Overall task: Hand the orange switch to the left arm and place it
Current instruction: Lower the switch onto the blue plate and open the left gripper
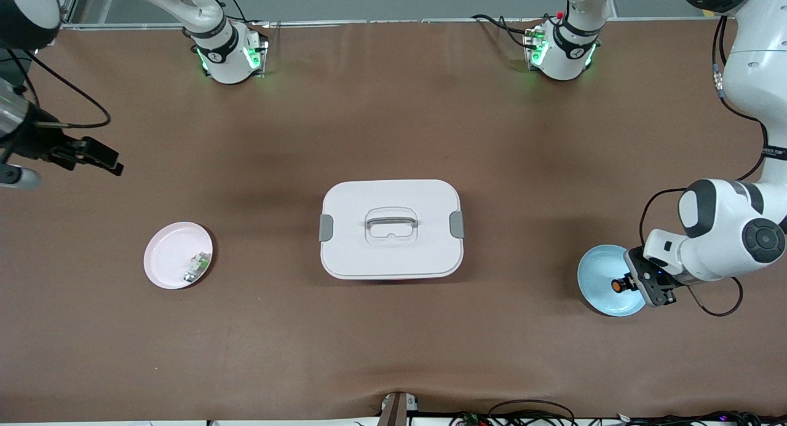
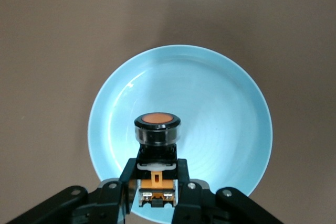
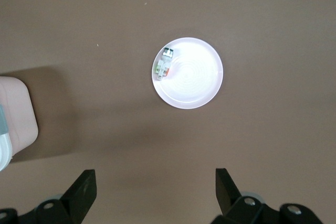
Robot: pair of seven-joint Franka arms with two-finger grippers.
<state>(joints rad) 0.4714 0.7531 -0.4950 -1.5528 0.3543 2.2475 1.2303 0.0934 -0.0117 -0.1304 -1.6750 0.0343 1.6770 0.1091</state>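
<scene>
The tiny black-bodied orange switch (image 2: 156,129) is being gripped by the left hand (image 1: 639,283) over the round pale-blue plate (image 1: 597,280), beside the large white lidded box (image 1: 391,228); the right hand (image 1: 92,157) is being held open, moving high above the tabletop (image 1: 393,352), probably after handing it over.

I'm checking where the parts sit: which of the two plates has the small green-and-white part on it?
The pink plate, toward the right arm's end of the table, holds the green-and-white part near its rim. The blue plate lies under the left gripper, which grips the orange switch.
</scene>
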